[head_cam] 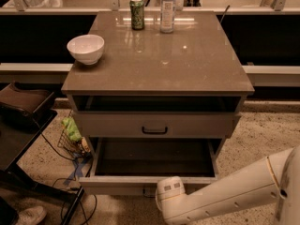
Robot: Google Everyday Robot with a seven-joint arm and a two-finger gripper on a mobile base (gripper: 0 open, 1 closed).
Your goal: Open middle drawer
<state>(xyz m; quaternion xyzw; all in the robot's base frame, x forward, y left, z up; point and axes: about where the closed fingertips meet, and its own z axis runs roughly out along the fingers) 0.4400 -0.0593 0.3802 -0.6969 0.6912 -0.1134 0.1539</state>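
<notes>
**Middle drawer standing pulled open while the end effector is hanging low**

The middle drawer [154, 124] is sitting in the centre of the cabinet [70, 102], under the dark top slot and the top drawer, and is standing pulled out toward the camera. Its front is facing the camera squarely. Its long axis is running left to right, and its small black handle [154, 131] is lying along that same line at mid-front.

The arm [234, 196] is reaching in from the lower right. The end effector [165, 193] is sitting at its tip, just in front of the middle drawer's front, by its handle (the wrist housing is covering it, so I cannot tell whether it is apart or together).

Judging from this, the step in hand is finishing the pull and letting go of the handle. It is probably calling for a straight pull toward the camera without twisting, so the drawer is not jamming on its slides.

The bowl [86, 48], can [137, 13] and bottle [168, 9] are standing on the surface [187, 64], so a gentle pull is looking wise
</notes>
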